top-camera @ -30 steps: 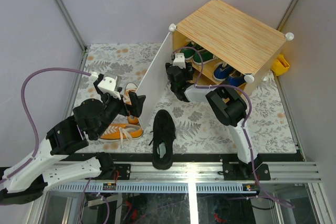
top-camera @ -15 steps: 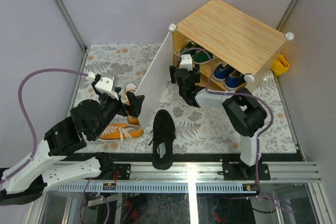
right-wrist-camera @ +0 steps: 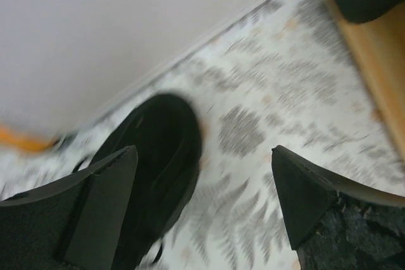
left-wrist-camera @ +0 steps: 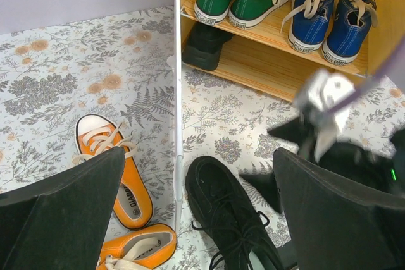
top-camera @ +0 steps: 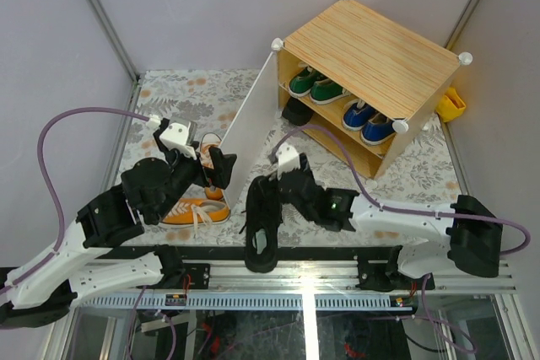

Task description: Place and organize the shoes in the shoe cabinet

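One black shoe (top-camera: 261,225) lies flat near the front edge of the bench (top-camera: 186,103), its toe partly beneath one finger of the right claw (right-wrist-camera: 204,159). That claw hangs spread wide and empty just above the shoe. To the left, two orange shoes (left-wrist-camera: 120,178) lie near each other under the left claw (left-wrist-camera: 199,159), which is also spread wide and holds nothing. Past the open white door (top-camera: 251,120), the cabinet (top-camera: 371,48) holds a second black shoe (top-camera: 295,111) on its lower shelf. Two green shoes (top-camera: 316,86) and two blue shoes (top-camera: 367,122) sit on the shelf above.
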`<state>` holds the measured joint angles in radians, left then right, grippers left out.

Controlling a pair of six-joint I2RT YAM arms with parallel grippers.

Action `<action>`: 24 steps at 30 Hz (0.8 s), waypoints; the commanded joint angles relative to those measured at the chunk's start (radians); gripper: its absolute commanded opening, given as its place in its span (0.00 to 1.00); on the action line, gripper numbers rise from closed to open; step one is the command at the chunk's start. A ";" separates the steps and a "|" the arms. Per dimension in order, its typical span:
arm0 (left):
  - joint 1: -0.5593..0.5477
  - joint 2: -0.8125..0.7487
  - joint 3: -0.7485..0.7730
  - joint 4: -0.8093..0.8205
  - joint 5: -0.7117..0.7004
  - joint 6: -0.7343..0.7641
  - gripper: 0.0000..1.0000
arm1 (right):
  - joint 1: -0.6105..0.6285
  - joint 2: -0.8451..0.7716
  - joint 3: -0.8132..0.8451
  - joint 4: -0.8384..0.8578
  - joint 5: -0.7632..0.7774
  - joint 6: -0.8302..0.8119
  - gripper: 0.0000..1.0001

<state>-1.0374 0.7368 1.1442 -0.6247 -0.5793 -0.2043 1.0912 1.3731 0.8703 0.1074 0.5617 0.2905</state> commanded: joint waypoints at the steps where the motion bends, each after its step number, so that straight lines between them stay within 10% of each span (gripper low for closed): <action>1: 0.001 -0.002 0.024 0.006 0.004 -0.021 1.00 | 0.161 -0.061 -0.032 -0.233 0.042 0.107 0.92; 24: 0.000 -0.038 0.000 -0.049 -0.016 -0.079 1.00 | 0.366 0.049 -0.038 -0.219 -0.041 0.295 0.88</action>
<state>-1.0374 0.7097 1.1439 -0.6617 -0.5808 -0.2661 1.4052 1.4044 0.8066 -0.1383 0.5552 0.5400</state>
